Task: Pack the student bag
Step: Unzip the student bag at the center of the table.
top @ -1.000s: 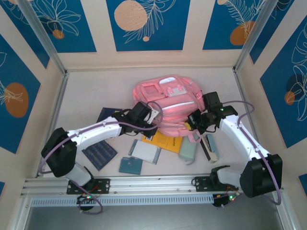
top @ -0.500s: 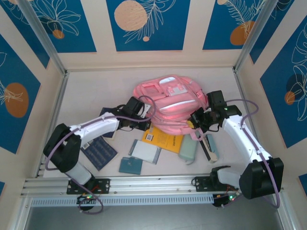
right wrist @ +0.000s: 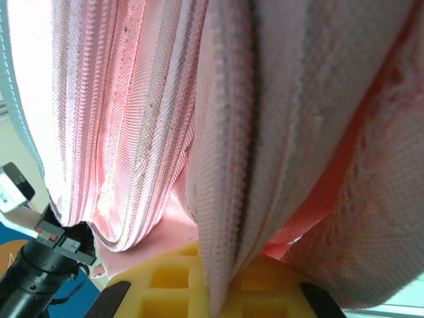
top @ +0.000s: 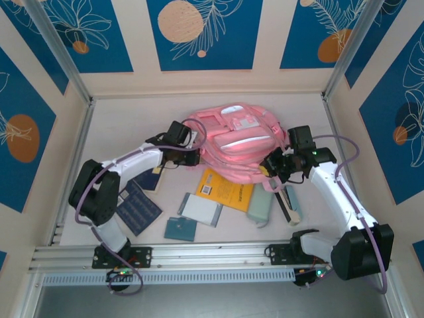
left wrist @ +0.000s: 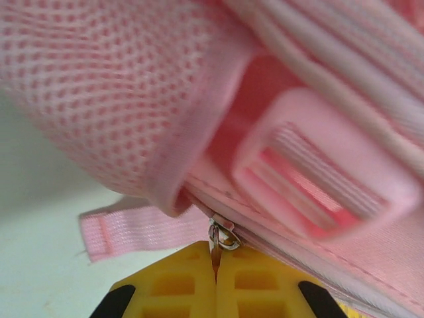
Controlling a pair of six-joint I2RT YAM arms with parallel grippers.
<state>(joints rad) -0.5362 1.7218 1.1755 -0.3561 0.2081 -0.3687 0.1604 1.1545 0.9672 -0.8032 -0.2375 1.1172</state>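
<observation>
- left end effector point(left wrist: 215, 281): yellow gridded fingers point(left wrist: 172, 288) pressed together, nipping a small metal zip pull point(left wrist: 222, 236) at the bag seam
- right end effector point(right wrist: 211, 291): clamped on a fold of ribbed pink fabric
- student bag point(top: 232, 142): soft, rounded, with mesh and webbing, lying mid-bench point(top: 126, 119) between both arms
- flat yellow booklet point(top: 225, 190): at the bag's near edge

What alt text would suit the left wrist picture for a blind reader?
The left gripper pinches a small metal zipper pull on the pink student bag, seen very close. A loose pink strap end lies on the pale table.
</observation>
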